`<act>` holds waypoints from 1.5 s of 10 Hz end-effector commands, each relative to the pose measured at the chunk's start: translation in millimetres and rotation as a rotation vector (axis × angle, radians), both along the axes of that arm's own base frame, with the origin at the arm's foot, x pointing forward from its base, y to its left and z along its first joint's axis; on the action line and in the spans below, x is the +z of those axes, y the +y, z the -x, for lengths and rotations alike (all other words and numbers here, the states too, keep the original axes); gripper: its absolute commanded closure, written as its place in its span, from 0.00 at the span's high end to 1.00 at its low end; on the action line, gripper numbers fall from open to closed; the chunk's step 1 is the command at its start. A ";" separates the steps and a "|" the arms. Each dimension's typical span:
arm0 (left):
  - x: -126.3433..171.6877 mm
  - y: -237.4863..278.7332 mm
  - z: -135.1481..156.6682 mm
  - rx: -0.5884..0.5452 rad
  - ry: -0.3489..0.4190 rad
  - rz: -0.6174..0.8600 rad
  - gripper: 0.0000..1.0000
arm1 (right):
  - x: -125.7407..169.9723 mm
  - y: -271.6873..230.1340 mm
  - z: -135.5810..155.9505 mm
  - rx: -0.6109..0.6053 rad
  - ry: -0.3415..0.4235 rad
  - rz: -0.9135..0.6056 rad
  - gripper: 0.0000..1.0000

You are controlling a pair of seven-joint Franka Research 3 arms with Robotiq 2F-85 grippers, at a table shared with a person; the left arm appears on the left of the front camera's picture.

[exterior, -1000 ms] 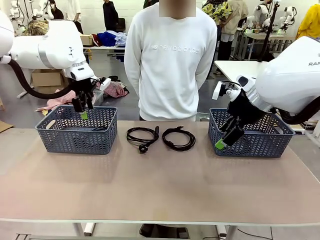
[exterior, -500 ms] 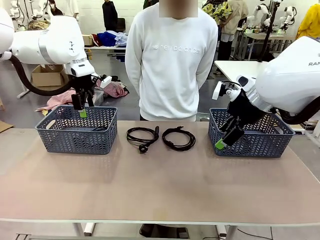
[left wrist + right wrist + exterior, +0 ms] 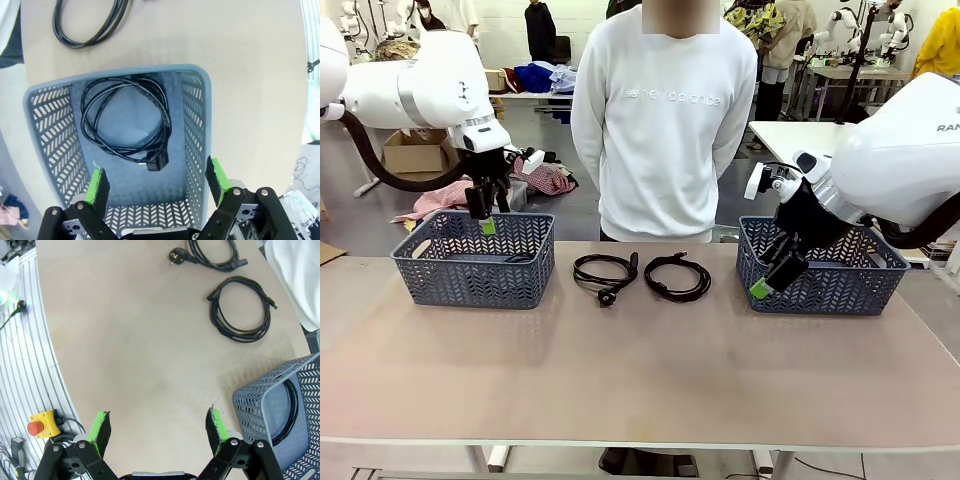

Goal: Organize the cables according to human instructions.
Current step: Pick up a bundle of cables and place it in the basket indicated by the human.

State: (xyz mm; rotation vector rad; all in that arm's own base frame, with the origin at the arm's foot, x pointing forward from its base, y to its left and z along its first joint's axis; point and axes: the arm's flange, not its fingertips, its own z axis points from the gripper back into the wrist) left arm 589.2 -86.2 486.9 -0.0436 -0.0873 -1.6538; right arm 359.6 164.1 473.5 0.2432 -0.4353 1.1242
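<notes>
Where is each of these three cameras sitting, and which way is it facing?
Front: fixed between left arm and right arm, facing across the table to the person; left hand and right hand show, both open.
Left wrist: on the left arm, looking down into the left basket at a coiled cable; left hand at bottom.
Right wrist: on the right arm, looking down at the table, round-plug cable, second loose cable, right basket corner; right hand at bottom.
Shared: front and right wrist both show those loose cables.
</notes>
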 end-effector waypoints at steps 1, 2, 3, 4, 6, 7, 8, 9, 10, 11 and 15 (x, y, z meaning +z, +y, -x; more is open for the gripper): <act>0.2 0.0 0.0 0.001 0.000 0.001 1.00 | 1.7 0.9 -1.2 -0.003 0.002 0.001 1.00; 0.2 -2.8 3.1 0.065 -0.002 0.076 1.00 | 1.7 0.9 -1.2 -0.003 0.002 0.001 1.00; 0.0 -7.7 10.9 0.112 -0.007 0.113 1.00 | 1.7 0.9 -1.2 -0.003 0.002 0.001 1.00; -1.7 -14.7 22.5 0.141 -0.002 0.150 1.00 | 1.7 0.9 -1.2 -0.003 0.002 0.001 1.00; -7.7 -31.0 52.5 0.175 0.000 0.227 1.00 | 1.7 0.9 -1.2 -0.003 0.002 0.001 1.00; -10.1 -38.2 69.5 0.178 -0.017 0.262 1.00 | 1.7 0.9 -1.2 -0.003 0.002 0.001 1.00; -12.6 -46.2 85.7 0.179 -0.037 0.300 1.00 | 1.7 0.9 -1.2 -0.003 0.002 0.001 1.00; -15.6 -55.1 101.0 0.174 -0.048 0.329 1.00 | 1.7 0.9 -1.2 -0.003 0.002 0.001 1.00; -17.6 -64.2 114.9 0.180 -0.057 0.354 1.00 | 1.7 0.9 -1.2 -0.003 0.002 0.001 1.00; -19.2 -73.2 127.2 0.196 -0.053 0.377 1.00 | 1.7 0.9 -1.2 -0.003 0.002 0.001 1.00; -34.0 -94.4 160.1 0.277 -0.043 0.358 1.00 | 1.7 0.9 -1.2 -0.003 0.002 0.001 1.00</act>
